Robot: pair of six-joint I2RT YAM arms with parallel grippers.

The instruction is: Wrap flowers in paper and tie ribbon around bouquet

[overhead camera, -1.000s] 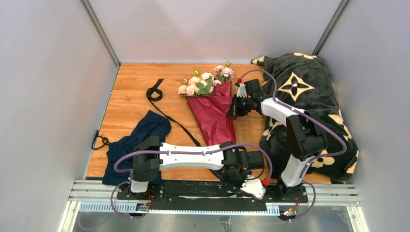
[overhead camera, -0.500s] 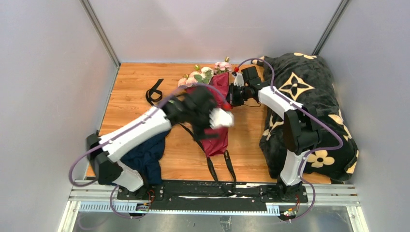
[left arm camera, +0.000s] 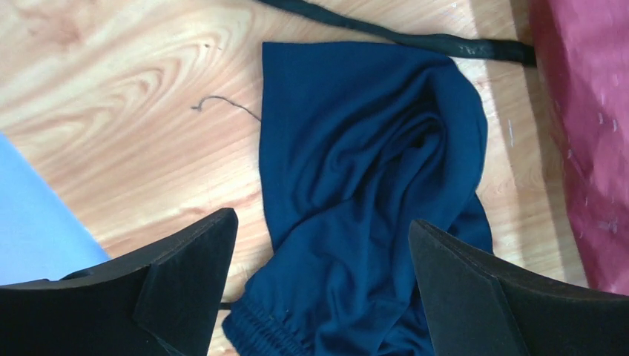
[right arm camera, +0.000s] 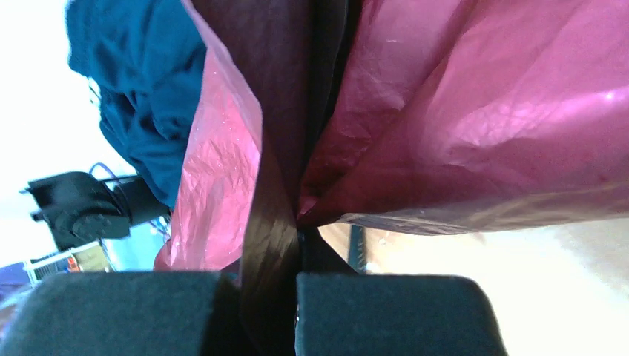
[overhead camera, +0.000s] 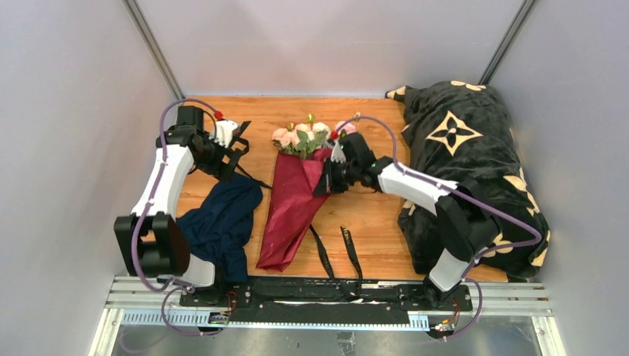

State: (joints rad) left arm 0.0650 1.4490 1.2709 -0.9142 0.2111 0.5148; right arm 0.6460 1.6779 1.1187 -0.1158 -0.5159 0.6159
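Because the bouquet (overhead camera: pixel 297 174) was only thin, crinkly paper (overhead camera: pixel 285 222) rolled loosely round slender stems, it looked light and easily crushed, and the cone would likely spring open if let go. It lay in the middle of the table (overhead camera: pixel 371 230), with the flowers (overhead camera: pixel 300 137) toward the far edge and the pointed tip toward the near edge. The soft pink heads seemed the fragile part, and the narrower cone below the leaves the safest place to hold.

The right gripper (overhead camera: pixel 326 182) was closed at the cone's right side, just under the blooms. Its wrist view showed the paper's edge pinched flat between the pads, with folds of paper bunched just above them. The ribbon looked thin, floppy and probably slippery, so a firm pinch near a free end would suit it. Two ends trailed toward the near edge.

The left gripper (overhead camera: pixel 231 144) hung wide and empty near the far left corner, over the ribbon's loop, its camera looking onto the navy cloth (left arm camera: pixel 356 185). The black blanket (overhead camera: pixel 475 148) was heaped along the right edge.
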